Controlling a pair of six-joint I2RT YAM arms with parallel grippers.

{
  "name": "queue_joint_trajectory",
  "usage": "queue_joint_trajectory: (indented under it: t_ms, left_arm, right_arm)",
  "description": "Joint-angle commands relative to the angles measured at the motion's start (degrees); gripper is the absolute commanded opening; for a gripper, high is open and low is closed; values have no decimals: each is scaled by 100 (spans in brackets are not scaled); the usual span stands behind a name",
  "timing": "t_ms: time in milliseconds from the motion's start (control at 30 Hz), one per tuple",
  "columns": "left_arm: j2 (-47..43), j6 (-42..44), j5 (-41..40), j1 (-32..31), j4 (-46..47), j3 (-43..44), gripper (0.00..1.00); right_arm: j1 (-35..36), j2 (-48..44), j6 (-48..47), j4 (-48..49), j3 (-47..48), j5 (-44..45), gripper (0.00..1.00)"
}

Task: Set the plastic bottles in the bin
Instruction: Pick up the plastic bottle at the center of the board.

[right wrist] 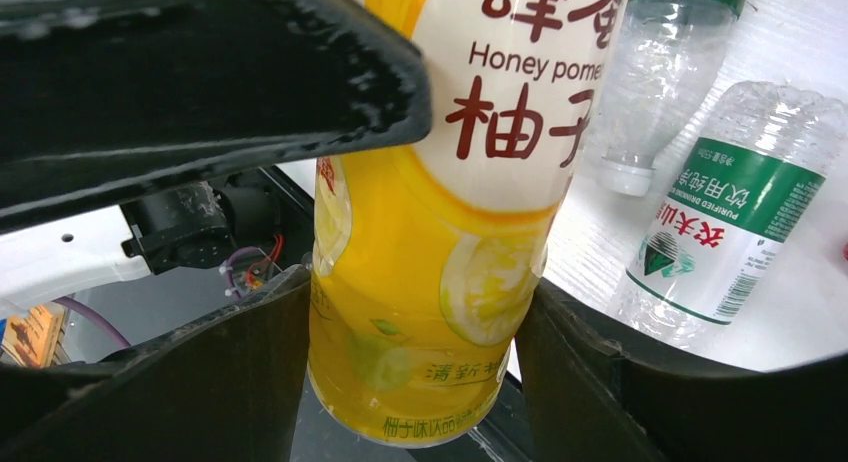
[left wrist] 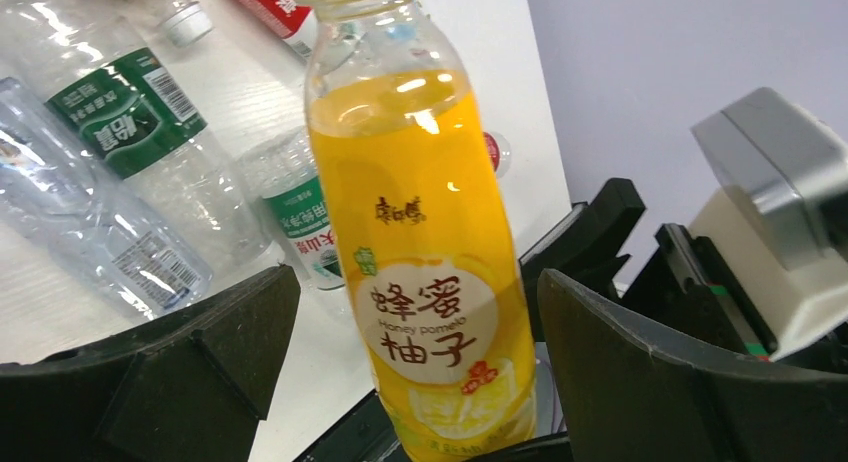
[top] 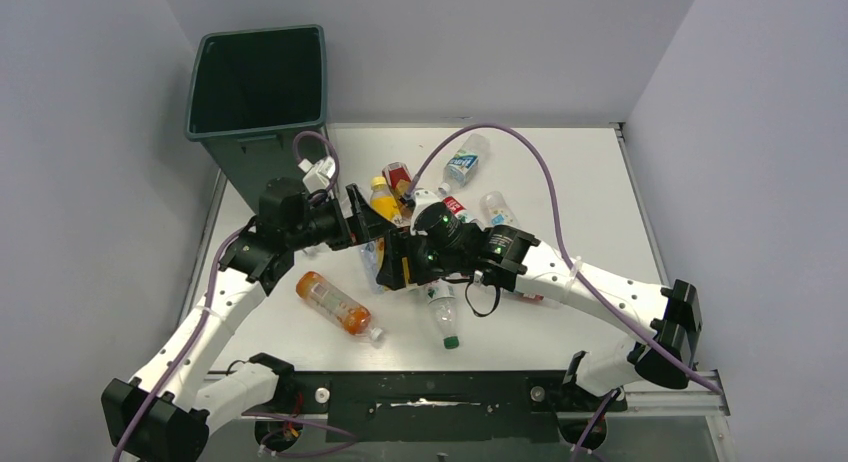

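White table [top: 600,182] between pale grey walls [top: 90,112]; black mounting plate [top: 440,422] at near edge.

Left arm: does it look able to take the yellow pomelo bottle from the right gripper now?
Probably yes. The left gripper is open, jaws straddling the yellow pomelo bottle at its label with gaps either side; the right gripper clamps it lower, near the base.

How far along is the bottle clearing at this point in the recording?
Done: nothing evident; no bottle shows inside the bin. In hand: the right gripper clamps the yellow bottle near its base, with the left gripper open around it, not touching. Left: the other visible bottles lie on the table, including the orange bottle and the blue-label bottle.
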Motion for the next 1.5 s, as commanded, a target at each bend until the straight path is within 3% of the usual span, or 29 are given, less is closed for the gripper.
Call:
queue_joint_trajectory:
  t_ms: [0, 133, 633, 833, 1033, 1200, 1467]
  left_arm:
    - [6, 216, -319, 31, -95, 301, 91]
    - [18, 146, -350, 31, 4, 260, 90]
    - [152, 86, -357, 15, 74, 327, 55]
    - [344, 226, -384, 35, -98, 732, 52]
    - [713, 469, -341, 119, -392, 1414, 52]
    - [980, 716, -280, 307, -681, 2064, 52]
    - [1562, 1110, 150, 1111, -1172, 3489, 51]
  right_arm:
    - [54, -104, -77, 360, 317, -36, 49]
    - [112, -58, -72, 397, 364, -65, 49]
    - [289, 66, -51, 496, 520, -22, 50]
    - [327, -8, 30, 397, 503, 118, 79]
    - [388, -215, 148, 339, 329, 252, 94]
    - [447, -524, 303, 297, 95, 420, 100]
    - [498, -1140, 569, 244, -482, 670, 98]
